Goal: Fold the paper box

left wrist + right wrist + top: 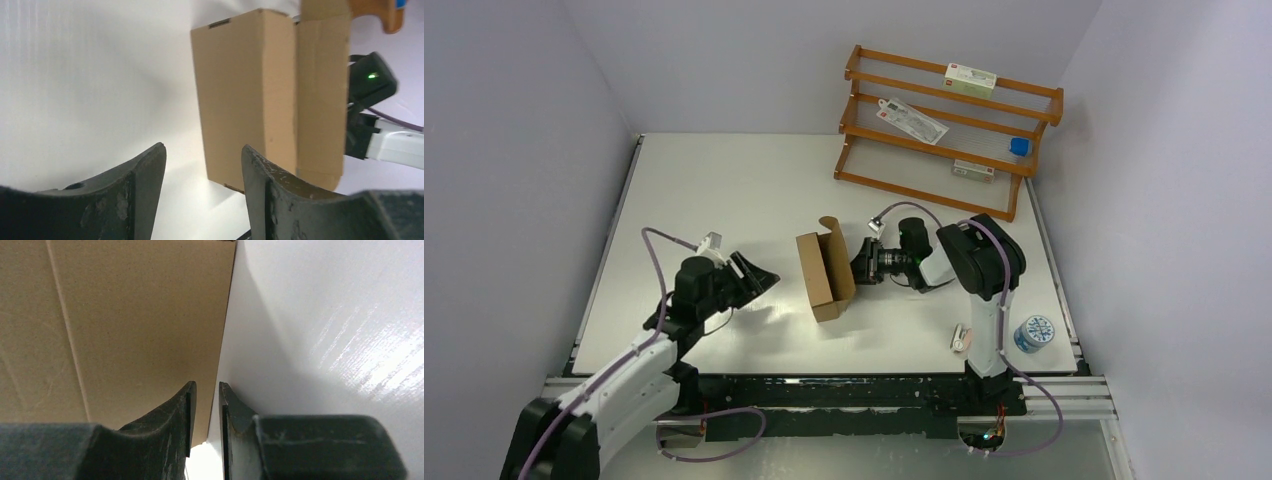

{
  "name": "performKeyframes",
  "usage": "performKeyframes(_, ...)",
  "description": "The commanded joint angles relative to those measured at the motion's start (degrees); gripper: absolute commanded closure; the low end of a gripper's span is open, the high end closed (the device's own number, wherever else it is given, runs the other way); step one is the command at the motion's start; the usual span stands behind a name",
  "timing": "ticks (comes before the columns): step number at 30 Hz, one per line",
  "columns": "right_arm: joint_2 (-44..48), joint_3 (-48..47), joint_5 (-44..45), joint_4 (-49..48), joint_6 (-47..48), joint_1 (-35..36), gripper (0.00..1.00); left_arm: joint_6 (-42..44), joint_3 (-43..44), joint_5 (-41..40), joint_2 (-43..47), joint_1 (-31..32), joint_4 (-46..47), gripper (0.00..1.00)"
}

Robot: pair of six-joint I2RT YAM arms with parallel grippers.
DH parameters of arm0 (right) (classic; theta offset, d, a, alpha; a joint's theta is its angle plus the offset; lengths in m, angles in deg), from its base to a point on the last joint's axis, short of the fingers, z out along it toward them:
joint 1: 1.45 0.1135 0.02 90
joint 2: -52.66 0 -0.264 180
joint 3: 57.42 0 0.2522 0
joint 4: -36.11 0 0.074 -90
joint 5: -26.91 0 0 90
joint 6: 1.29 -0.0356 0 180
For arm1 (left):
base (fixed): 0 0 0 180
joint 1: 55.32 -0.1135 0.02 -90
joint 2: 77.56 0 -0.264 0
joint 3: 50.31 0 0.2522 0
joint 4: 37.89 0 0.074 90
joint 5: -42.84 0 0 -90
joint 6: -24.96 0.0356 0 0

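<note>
— In the air with fingers apart and empty, the left hand [762, 279] is moving at nine o'clock of the paper box [823, 274], likely to brace it.
— The box stands mid-counter [724, 190], end flap open. The right hand [865, 263], at three o'clock, has its fingers nearly together at a wall's edge. I can't tell if it's clamped.

I see the plain brown paper box [824, 275] on a white table [724, 180], orange-brown rack [924, 194] at one o'clock
</note>
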Motion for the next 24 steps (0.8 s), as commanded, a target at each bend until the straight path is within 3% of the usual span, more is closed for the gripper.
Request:
performKeyframes(1,1.3,-0.4,2.5,7.7,5.7,-0.1,0.72,1.2,2.4,4.9,-7.7,0.0,5.4,0.39)
performKeyframes(7,8.2,-2.8,6.6,17.8,10.9,0.1,0.72,1.0,5.2,8.6,-16.3,1.2,12.1,0.49)
performKeyframes(13,14.7,-6.5,13.0,32.1,18.0,0.7,0.7,1.2,8.9,3.9,-22.0,8.3,13.2,0.52)
performKeyframes(24,16.4,-14.7,19.1,43.6,24.2,7.9,0.68,-1.8,9.8,-1.8,-24.4,17.9,16.0,0.55)
